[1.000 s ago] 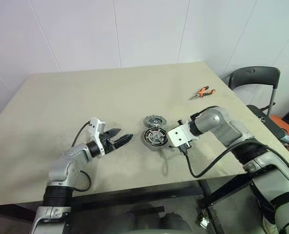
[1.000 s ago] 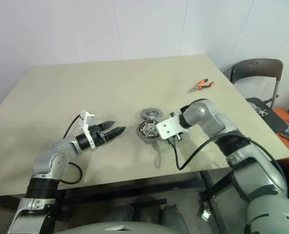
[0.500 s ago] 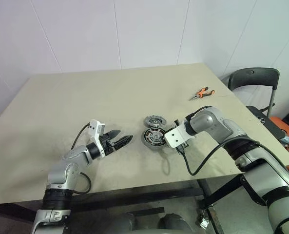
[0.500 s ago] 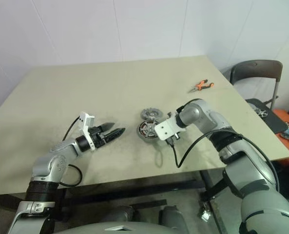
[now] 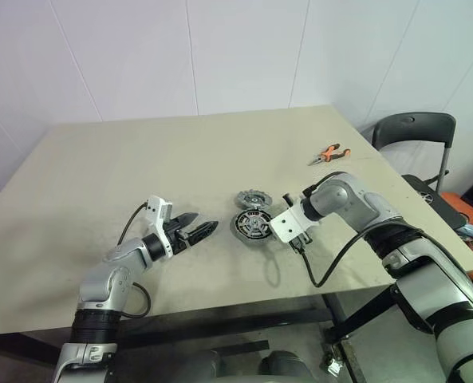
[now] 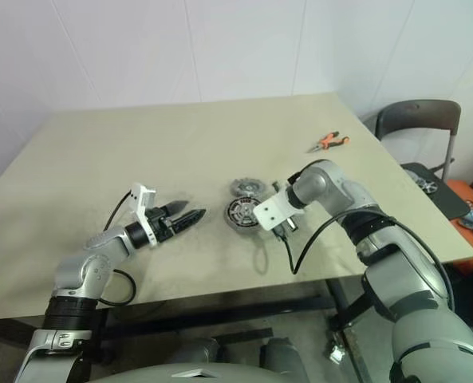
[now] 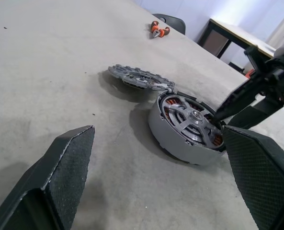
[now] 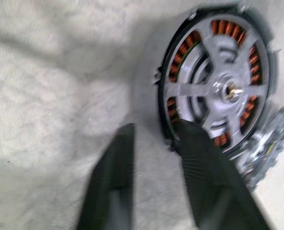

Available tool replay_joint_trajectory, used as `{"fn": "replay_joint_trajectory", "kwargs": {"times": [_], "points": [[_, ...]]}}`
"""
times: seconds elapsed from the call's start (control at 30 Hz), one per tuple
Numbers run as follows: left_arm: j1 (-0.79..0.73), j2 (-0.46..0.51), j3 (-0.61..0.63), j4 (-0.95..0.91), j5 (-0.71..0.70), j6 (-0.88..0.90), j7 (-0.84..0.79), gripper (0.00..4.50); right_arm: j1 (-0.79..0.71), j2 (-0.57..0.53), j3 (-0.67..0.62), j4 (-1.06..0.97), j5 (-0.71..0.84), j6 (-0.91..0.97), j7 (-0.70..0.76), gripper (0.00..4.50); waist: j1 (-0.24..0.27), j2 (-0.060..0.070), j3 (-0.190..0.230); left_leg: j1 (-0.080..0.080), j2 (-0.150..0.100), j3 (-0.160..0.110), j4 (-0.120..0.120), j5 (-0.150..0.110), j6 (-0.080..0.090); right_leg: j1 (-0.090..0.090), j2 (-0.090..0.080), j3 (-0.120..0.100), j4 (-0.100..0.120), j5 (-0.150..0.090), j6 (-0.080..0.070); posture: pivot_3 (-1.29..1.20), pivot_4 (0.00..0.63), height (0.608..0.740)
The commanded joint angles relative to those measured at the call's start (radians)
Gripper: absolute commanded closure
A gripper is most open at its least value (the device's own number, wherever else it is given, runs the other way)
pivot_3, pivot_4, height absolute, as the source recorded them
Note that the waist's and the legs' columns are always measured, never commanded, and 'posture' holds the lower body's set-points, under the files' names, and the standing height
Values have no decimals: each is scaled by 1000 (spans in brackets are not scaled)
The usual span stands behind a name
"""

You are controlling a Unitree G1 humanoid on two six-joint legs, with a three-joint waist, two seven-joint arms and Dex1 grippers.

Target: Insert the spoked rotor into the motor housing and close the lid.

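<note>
The motor housing [image 5: 252, 227] stands at the table's middle front, copper windings showing around its rim. The spoked rotor [image 7: 187, 115] sits inside it, silver spokes lying flat over the windings. The lid [image 5: 253, 199] lies on the table just behind the housing, its near edge against it. My right gripper [image 8: 156, 127] points down at the housing's right edge. One of its fingers [image 8: 199, 158] rests over the rim; the other stands outside, with a narrow strip of bare table between them. My left gripper [image 5: 202, 229] hovers left of the housing, wide open and empty.
Orange-handled pliers [image 5: 329, 152] lie near the far right edge of the table [image 5: 140, 159]. A black chair [image 5: 415, 132] stands beyond the right edge. A black cable [image 5: 324, 271] loops from my right wrist over the table's front.
My right gripper's fingers have drawn closer together at the housing's right edge. The left arm, housing, rotor and lid have stayed put.
</note>
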Motion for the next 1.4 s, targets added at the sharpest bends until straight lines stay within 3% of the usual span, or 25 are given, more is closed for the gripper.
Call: {"fn": "replay_joint_trajectory", "kwargs": {"times": [0.03, 0.1, 0.23, 0.43, 0.53, 0.67, 0.9, 1.03, 1.13, 1.3, 1.4], "points": [[-17, 6, 28, -26, -14, -17, -2, 0, -21, 22, -2, 12, -23, 10, -22, 3672, -3, 0, 0, 0, 0, 0, 0, 0, 0, 0, 0, 0, 0, 0, 0, 0, 0, 740], [-19, 4, 28, -25, -12, -17, -3, 0, -25, 19, 1, 17, -28, 0, -15, 3672, -2, 0, 0, 1, 0, 0, 0, 0, 0, 0, 1, 0, 0, 0, -1, 0, 0, 740], [-26, 3, 30, -13, -8, -23, -6, 0, -21, -1, 5, -10, -33, 16, 39, 4395, -2, 0, 0, 1, 1, 0, 1, 0, 0, 0, 1, 0, 0, -1, -2, 0, 0, 740], [-20, -4, 17, -14, -3, -26, -6, 0, -25, -10, -7, -46, -56, 173, 76, 4430, 1, 0, 0, 1, 1, 0, 0, 0, 0, -1, 1, 0, 0, -1, -2, 0, 0, 740], [-24, -5, 11, -7, 0, -29, -14, 0, -10, -14, -34, -116, -14, 324, 152, 4430, 6, 1, 0, 0, 1, 0, 1, 0, 0, 0, 1, 0, 0, -1, -2, 0, 0, 740], [-43, -5, 7, 22, 8, -36, -27, 0, 11, -73, -33, -314, 76, 659, 344, 4430, 28, 1, 0, -2, 1, 0, 1, 0, 0, -4, 1, 0, -1, -1, -1, 0, 0, 740], [-91, -18, -13, 72, 24, -51, -47, 0, 6, -194, 63, -558, 276, 1034, 371, 4430, 41, 1, 0, -18, 0, 0, 2, -1, 1, -17, 0, 0, -2, 2, 1, 0, 0, 740], [-97, -21, -15, 84, 29, -56, -55, 0, 5, -142, 64, -599, 305, 1175, 367, 4430, 26, 1, 0, -18, 1, 0, 1, -1, 0, -17, 0, 0, -2, 1, 1, 0, 0, 740], [-85, -21, -11, 71, 26, -55, -49, 0, -6, -37, 53, -530, 298, 1296, 279, 4430, 19, 0, 0, -17, 1, 1, 1, -1, 0, -16, 0, 0, -2, 2, 1, 0, 0, 740], [-48, -17, -2, 37, 23, -54, -34, 0, -60, 93, 53, -327, 263, 1385, 150, 4430, -15, -2, -1, -10, 4, 2, 2, 0, -2, -11, 0, -2, -1, 4, -4, 0, 0, 740], [-17, -19, 5, 2, 16, -51, -18, 0, -129, 178, 16, -180, 282, 1453, 95, 4430, -44, -1, -1, 3, 4, 2, 1, 0, -2, -4, -2, -4, -2, 7, -4, 0, 0, 740]]}}
